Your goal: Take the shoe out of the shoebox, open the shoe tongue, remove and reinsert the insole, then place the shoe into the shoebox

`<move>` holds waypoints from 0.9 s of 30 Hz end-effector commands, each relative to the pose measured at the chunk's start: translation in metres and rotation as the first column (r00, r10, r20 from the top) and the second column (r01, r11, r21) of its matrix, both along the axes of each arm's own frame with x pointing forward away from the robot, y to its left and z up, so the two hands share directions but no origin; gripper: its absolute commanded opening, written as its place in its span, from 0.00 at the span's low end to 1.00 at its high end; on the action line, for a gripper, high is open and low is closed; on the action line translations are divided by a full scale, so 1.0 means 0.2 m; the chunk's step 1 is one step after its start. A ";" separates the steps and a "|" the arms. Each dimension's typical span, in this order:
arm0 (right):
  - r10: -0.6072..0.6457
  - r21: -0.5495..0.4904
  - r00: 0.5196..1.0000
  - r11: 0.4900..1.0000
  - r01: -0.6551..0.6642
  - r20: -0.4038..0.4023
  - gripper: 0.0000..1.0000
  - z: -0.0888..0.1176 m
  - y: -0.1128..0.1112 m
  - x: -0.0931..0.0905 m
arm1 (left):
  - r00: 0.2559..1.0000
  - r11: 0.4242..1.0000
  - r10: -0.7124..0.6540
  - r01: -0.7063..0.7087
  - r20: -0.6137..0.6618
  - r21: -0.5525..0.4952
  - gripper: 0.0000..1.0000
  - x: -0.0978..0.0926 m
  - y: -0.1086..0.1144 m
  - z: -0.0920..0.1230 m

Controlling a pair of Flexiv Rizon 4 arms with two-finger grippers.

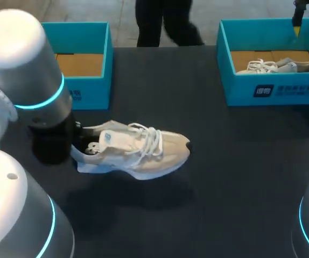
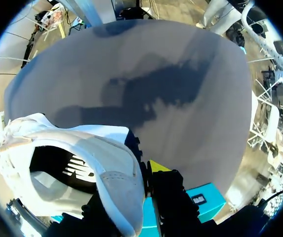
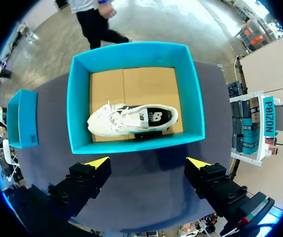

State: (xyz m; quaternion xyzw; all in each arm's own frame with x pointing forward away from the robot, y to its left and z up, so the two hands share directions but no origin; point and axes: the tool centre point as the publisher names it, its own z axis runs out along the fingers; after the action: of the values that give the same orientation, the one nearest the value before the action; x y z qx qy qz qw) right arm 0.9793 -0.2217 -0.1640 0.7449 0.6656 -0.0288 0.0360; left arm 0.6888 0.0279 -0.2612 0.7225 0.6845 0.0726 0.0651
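Dark table (image 1: 240, 177): wide bare stretch thru the middle & R side, from the shoe (image 1: 138, 150) out to the R edge. Near edge is also free betw. the arm bases. Both boxes sit along the far edge, well apart, w/ an open lane betw. them. Shoe hangs above the table, sole down, L of centre, toe to the R, heel under the L arm, near the L shoebox (image 1: 90, 91) but apart from it. L gripper (image 2: 140, 180) is clamped on the shoe's heel. The heel wall is pinched betw. both fingers, w/ one yellow tip showing on the outer side. R gripper (image 3: 148, 163) has its fingers spread wide, holding & touching nothing, w/ the R shoebox (image 3: 131, 52) ahead of it. L shoebox shows its brown card floor. R shoebox holds a second shoe (image 3: 131, 120), white w/ a dark opening, lying on brown card close to the wall nearest the robot.
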 end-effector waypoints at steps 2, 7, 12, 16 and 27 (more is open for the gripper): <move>0.000 -0.001 1.000 1.000 0.000 0.001 1.00 0.00 0.00 0.00 | 1.000 1.000 -0.002 0.003 -0.031 0.026 0.00 0.08 -0.12 -0.09; 0.000 -0.001 1.000 1.000 0.000 0.001 1.00 0.00 0.00 0.00 | 0.999 0.999 -0.009 0.011 -0.049 0.040 0.00 0.09 -0.18 -0.15; 0.000 -0.001 1.000 1.000 0.000 0.001 1.00 0.00 0.00 0.00 | 0.998 0.998 -0.006 0.010 -0.067 0.057 0.00 0.11 -0.23 -0.21; 0.000 -0.001 1.000 1.000 0.000 0.001 1.00 0.00 0.00 0.00 | 0.996 0.998 0.003 0.003 -0.091 0.068 0.00 0.12 -0.28 -0.26; 0.000 -0.001 1.000 1.000 0.000 0.001 1.00 0.00 0.00 0.00 | 0.993 0.996 0.009 0.002 -0.121 0.093 0.00 0.09 -0.35 -0.35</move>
State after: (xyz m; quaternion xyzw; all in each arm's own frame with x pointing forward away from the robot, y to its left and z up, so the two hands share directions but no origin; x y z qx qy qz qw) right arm 0.9793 -0.2217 -0.1640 0.7449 0.6656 -0.0288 0.0359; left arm 0.7029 -0.0325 -0.3284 0.7277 0.6836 0.0563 0.0050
